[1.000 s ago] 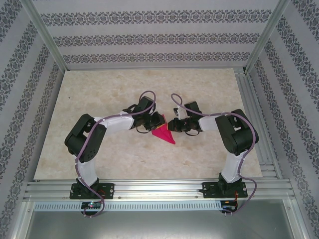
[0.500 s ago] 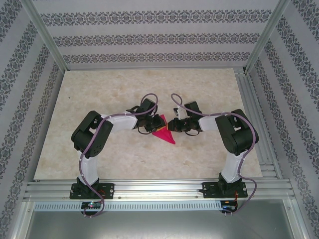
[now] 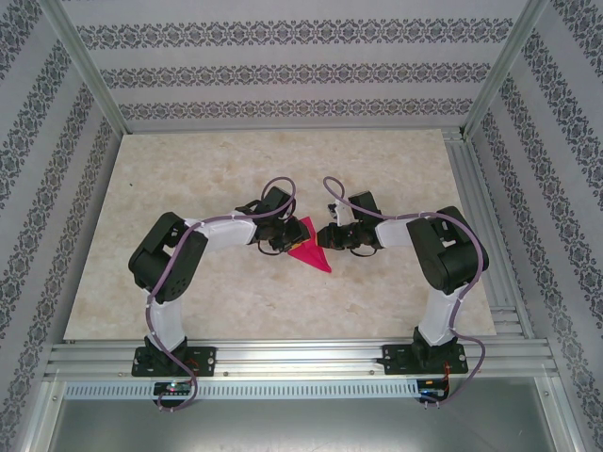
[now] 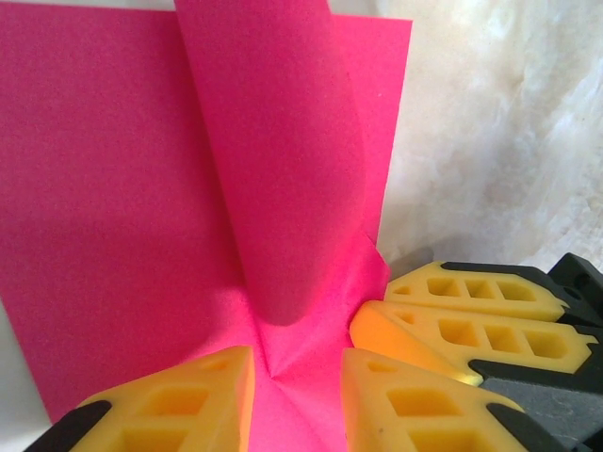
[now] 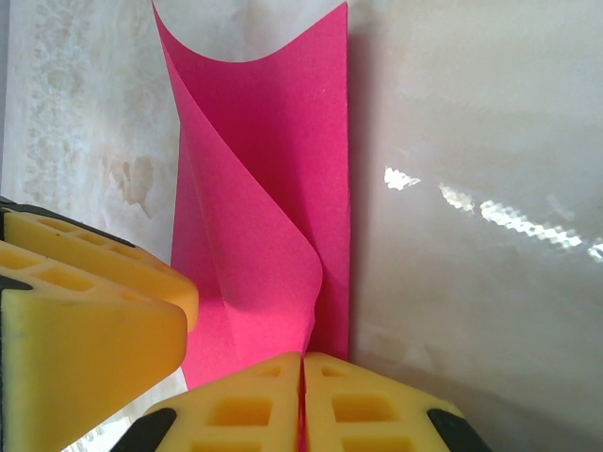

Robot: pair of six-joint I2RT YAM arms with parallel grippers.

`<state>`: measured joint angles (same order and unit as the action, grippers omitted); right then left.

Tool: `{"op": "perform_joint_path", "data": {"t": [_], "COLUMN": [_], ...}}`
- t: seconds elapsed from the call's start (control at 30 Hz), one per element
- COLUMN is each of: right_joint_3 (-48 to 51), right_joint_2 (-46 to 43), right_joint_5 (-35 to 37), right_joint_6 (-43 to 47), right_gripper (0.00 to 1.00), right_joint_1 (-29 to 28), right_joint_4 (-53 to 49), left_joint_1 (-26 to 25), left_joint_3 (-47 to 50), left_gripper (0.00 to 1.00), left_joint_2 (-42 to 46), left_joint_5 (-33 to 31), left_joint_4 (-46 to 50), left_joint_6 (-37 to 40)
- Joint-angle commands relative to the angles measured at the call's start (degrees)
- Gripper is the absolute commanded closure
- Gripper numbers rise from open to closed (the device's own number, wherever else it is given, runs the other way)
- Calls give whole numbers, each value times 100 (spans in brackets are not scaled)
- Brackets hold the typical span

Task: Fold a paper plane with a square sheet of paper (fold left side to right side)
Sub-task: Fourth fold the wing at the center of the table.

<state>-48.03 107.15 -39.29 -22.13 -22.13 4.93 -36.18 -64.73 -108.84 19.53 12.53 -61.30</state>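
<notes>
We have the sheet of paper [image 3: 308, 250] on the counter [image 3: 188, 169] directly between our grippers, its loose flap [image 4: 283, 160] curling up just ahead of both. Our right gripper [image 5: 301, 372] is closed tight on the sheet's near edge, and our left gripper [image 4: 300, 377] stands at a narrow gap astride the flap's root, clamping nothing. To fold well, we judge, the right should anchor while the left carries the flap across toward the right gripper's side, matches edge to edge, then presses flat.
</notes>
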Motion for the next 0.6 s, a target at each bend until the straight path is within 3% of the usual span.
{"op": "perform_joint_path", "data": {"t": [0.0, 0.4, 0.57], "right_joint_3": [-39, -40, -64], "right_joint_2": [130, -2, -432], "right_joint_5": [176, 9, 8], "right_joint_6": [123, -49, -89], "right_gripper": [90, 88, 79], "right_joint_1": [-8, -22, 11], "right_joint_4": [-217, -80, -242], "left_joint_1": [-68, -64, -64], "left_joint_3": [-102, -14, 39], "left_gripper": [68, 67, 68], "left_joint_2": [-125, -327, -407], "left_joint_5": [-70, -186, -239], "left_joint_4": [147, 38, 35], "left_joint_6": [101, -25, -48]}}
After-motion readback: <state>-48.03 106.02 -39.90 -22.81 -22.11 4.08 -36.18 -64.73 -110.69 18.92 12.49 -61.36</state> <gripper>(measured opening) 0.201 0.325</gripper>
